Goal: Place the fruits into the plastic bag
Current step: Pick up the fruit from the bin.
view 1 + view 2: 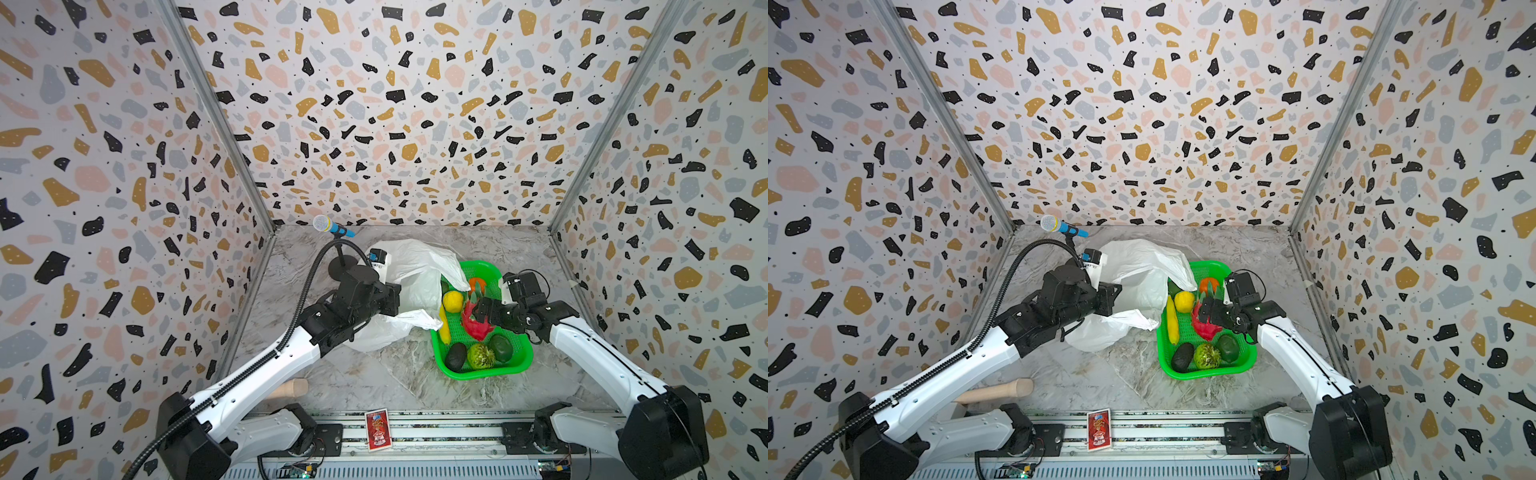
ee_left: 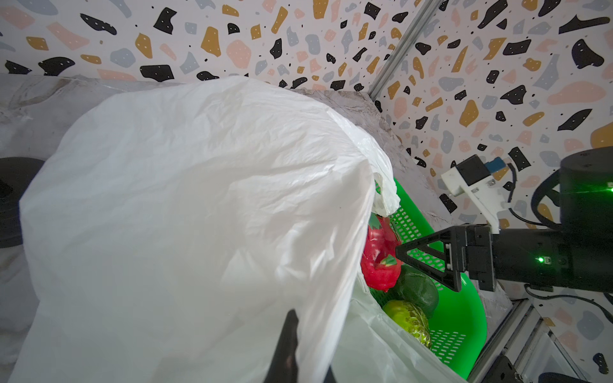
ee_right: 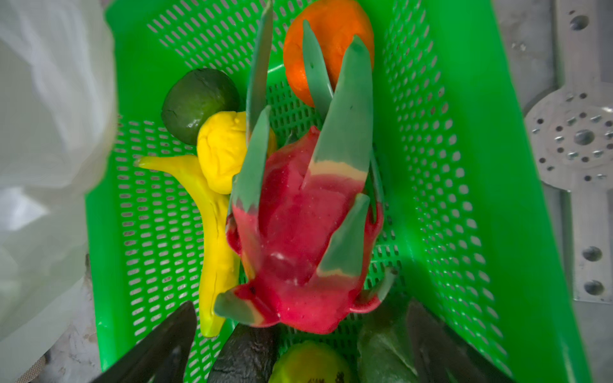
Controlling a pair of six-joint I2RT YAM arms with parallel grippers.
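Observation:
The white plastic bag lies crumpled left of the green mesh tray. My left gripper is shut on the bag's rim and holds it up over the tray's left edge. In the tray lie the fruits: a red-pink dragon fruit, banana, lemon, orange, a bumpy green fruit and dark avocados. My right gripper hangs open low over the tray. Its fingers stand wide on either side of the dragon fruit's near end.
A blue microphone on a black stand is at the back left behind the bag. A wooden peg lies near the front left. A red card sits on the front rail. Patterned walls close in three sides.

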